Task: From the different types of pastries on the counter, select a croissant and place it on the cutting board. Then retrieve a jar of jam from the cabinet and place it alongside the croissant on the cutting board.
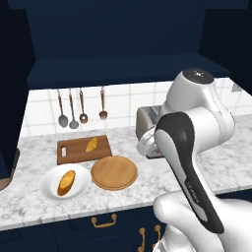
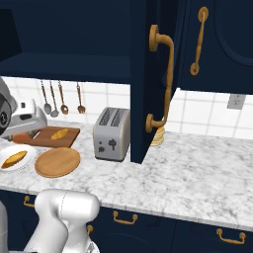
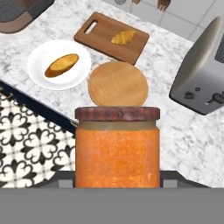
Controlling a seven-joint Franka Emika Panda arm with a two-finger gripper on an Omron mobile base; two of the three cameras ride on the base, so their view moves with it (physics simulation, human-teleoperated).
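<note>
Hand view: my claw (image 3: 117, 175) pinches the grainy orange jar (image 3: 117, 153), brown lid up; croissant (image 3: 123, 37) on the dark wooden board (image 3: 112, 37) at twelve o'clock.

2 rear base views, 1 downward hand view, share cutting board (image 1: 78, 150)

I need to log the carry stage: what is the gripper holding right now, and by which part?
The gripper holds the jar of jam upright, gripped low on its orange body; the lid is free. The exact finger contact is hidden behind the jar.
</note>
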